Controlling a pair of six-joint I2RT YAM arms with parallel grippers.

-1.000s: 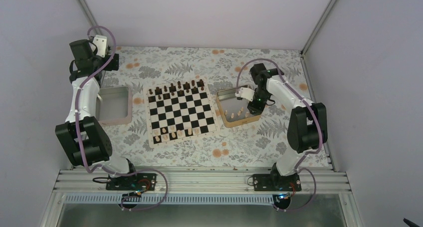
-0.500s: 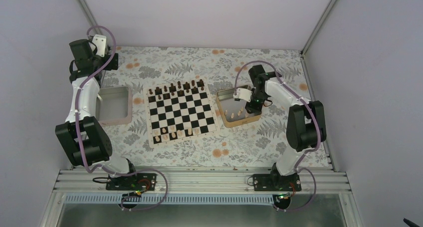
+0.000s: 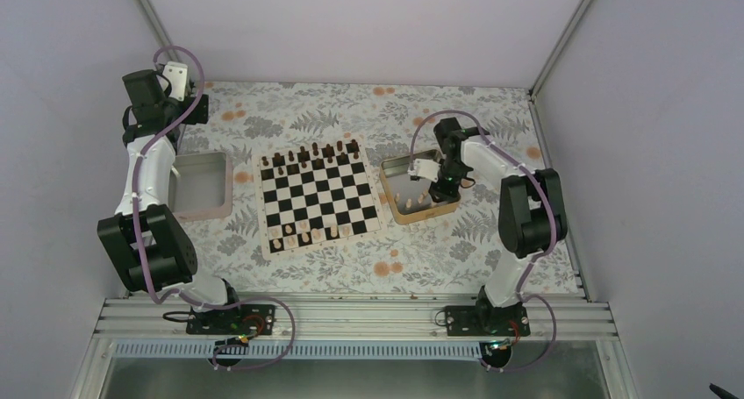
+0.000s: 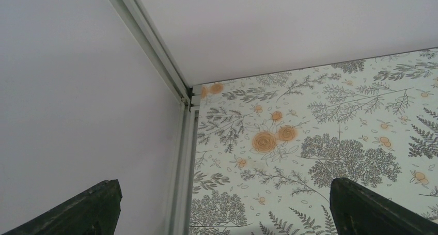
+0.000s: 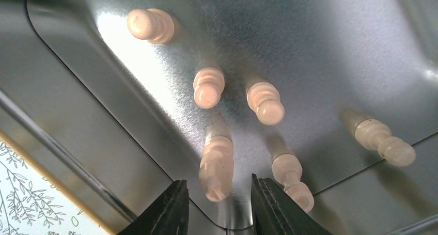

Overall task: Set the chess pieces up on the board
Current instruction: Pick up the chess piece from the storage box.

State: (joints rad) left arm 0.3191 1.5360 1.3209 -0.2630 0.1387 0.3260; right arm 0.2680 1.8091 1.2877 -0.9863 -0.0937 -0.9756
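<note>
The board [image 3: 320,197] lies mid-table. Several light tan chess pieces [image 3: 307,235] stand along its near rows. More light pieces [image 3: 419,195] stand in the gold tin tray [image 3: 387,187] to the board's right. My right gripper [image 3: 436,185] is low inside that tray. In the right wrist view it [image 5: 219,209] is open, with one tan piece [image 5: 217,165] between its fingertips and untouched. Several other tan pieces [image 5: 264,103] stand around it. My left gripper [image 4: 222,209] is wide open and empty, held high at the far left [image 3: 175,110].
Dark brown pieces [image 3: 311,156] fill the board's far rows. A pale pinkish-rimmed tray [image 3: 200,184] sits left of the board, under the left arm. The tin tray's wall [image 5: 77,142] stands just left of my right fingers. Enclosure walls and a corner post [image 4: 178,85] bound the table.
My right gripper has shifted a little left within the gold tray, and its arm has drawn in toward the left. The left arm has not moved.
</note>
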